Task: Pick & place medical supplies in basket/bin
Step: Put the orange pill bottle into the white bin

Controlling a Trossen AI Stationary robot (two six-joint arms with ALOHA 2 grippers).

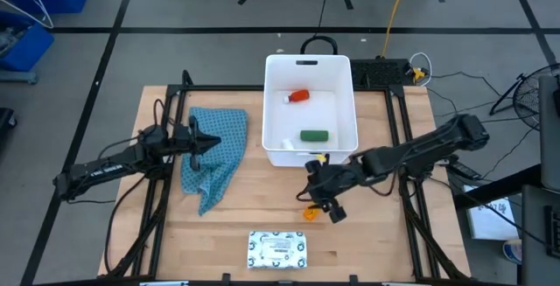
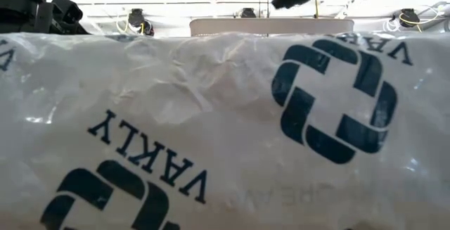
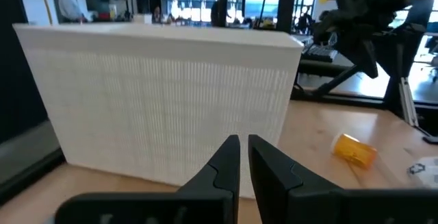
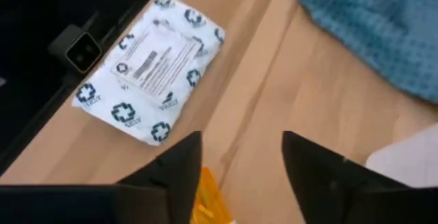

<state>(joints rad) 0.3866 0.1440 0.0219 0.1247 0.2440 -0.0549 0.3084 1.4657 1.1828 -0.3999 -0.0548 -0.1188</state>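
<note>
High view: orange pill bottle (image 1: pixel 311 212) beneath right claw (image 1: pixel 325 205).

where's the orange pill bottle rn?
In the high view the orange pill bottle lies on the table, outside the white tub in front of the middle of its near wall, right under the right gripper, whose jaws are open.

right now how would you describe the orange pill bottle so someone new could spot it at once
Start at the white tub at the table's far middle, then come toward the near edge, past the tub's near wall, to the right gripper. The orange pill bottle lies on its side on the bare wood there. It is the only orange item outside the tub, smaller than the white dotted packet nearer the edge.
</note>
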